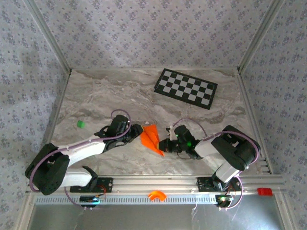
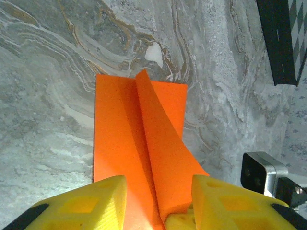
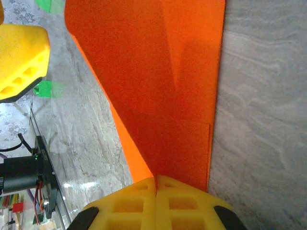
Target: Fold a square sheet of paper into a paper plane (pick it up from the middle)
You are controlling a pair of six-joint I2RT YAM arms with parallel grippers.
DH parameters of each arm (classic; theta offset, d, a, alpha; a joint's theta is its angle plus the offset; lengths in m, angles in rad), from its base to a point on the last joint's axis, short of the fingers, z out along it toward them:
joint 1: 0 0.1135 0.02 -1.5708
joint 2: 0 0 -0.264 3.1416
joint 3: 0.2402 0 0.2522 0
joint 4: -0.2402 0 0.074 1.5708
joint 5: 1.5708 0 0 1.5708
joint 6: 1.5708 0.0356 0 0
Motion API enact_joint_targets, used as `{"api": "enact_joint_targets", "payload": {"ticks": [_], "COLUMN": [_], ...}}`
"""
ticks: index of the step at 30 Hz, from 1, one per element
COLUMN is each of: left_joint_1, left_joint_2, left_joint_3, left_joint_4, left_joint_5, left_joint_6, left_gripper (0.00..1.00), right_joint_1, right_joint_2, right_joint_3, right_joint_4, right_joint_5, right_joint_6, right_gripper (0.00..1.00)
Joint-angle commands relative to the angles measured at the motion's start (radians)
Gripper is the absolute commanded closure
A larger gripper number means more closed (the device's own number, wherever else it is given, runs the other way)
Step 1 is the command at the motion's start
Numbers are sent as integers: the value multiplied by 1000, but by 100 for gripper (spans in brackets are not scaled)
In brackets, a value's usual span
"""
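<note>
Patterned wallpaper walls (image 1: 144,28) close in the grey marbled bench (image 1: 105,91) on three sides. My left arm (image 1: 81,148) and right arm (image 1: 225,148) both reach in toward a spot on my side of the checkerboard (image 1: 185,88), a little left of it. That board lies flat at the far right of the bench, and the left wrist view cuts off all but its edge. In that spot the paper plane (image 1: 151,139) lies on the bench, bright orange and pointed, with a raised centre fold. The left jaws are spread, one yellow finger (image 2: 96,201) on each side of that upright fold (image 2: 158,143); I cannot tell whether either finger touches it. The right jaws are pressed together, pinching the narrow end of the plane (image 3: 158,96), whose tip sticks out past the fingers (image 3: 129,203). A tiny green piece (image 1: 80,124) sits well left of the checkerboard. A small orange arch (image 1: 156,195) rests on the near rail, far from it.
</note>
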Motion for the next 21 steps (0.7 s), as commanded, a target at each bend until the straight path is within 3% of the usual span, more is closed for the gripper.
{"api": "enact_joint_targets", "payload": {"ticks": [1, 21], "left_joint_1": [-7, -37], "left_joint_2": [12, 125], "left_joint_3": [1, 57], "left_joint_4": [49, 70], "left_joint_5": [33, 41], "left_joint_6": [9, 13], "left_gripper": [62, 70], "right_joint_1": [-10, -11], "right_joint_2": [22, 4], "right_joint_3": [-29, -41], "right_joint_4": [-11, -53], "right_joint_5": [-6, 13], "right_joint_6": [35, 19], "right_gripper": [100, 100]}}
